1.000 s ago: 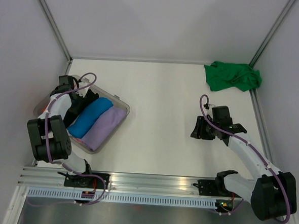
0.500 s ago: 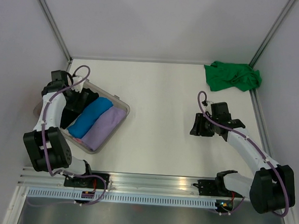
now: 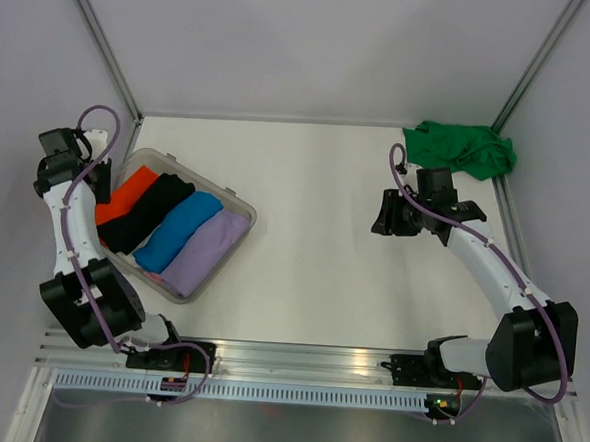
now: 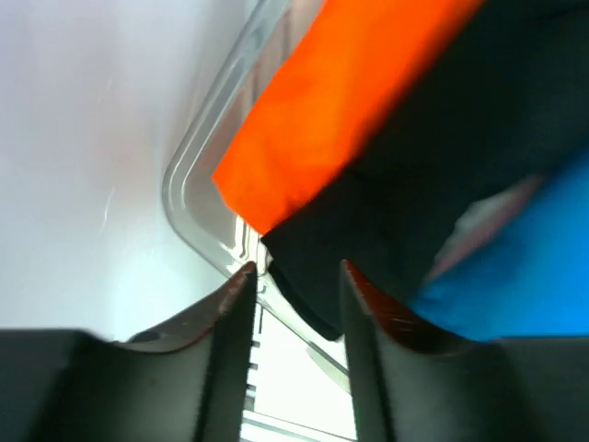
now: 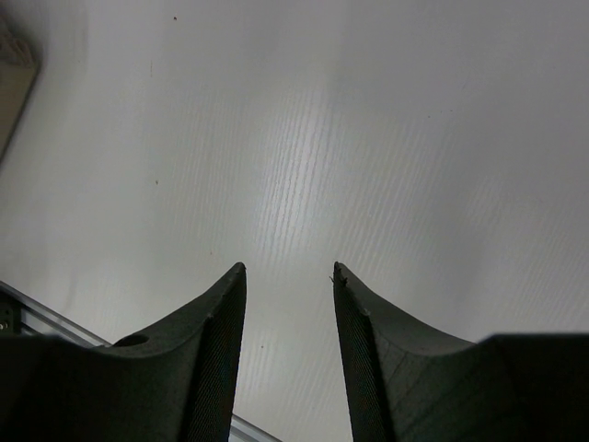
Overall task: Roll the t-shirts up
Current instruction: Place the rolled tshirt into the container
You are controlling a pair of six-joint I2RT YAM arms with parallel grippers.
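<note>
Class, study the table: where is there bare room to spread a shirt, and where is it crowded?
Widest bare patch: the middle of the table, between the tub and the right gripper. The far strip from tub to green shirt is bare too. Crowded: the tub, packed with four rolled shirts.

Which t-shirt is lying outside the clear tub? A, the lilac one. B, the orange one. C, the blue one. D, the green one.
D: the green t-shirt lies crumpled at the far right corner of the table, while the orange t-shirt, black t-shirt, blue t-shirt and lilac t-shirt sit rolled side by side in the tub.
</note>
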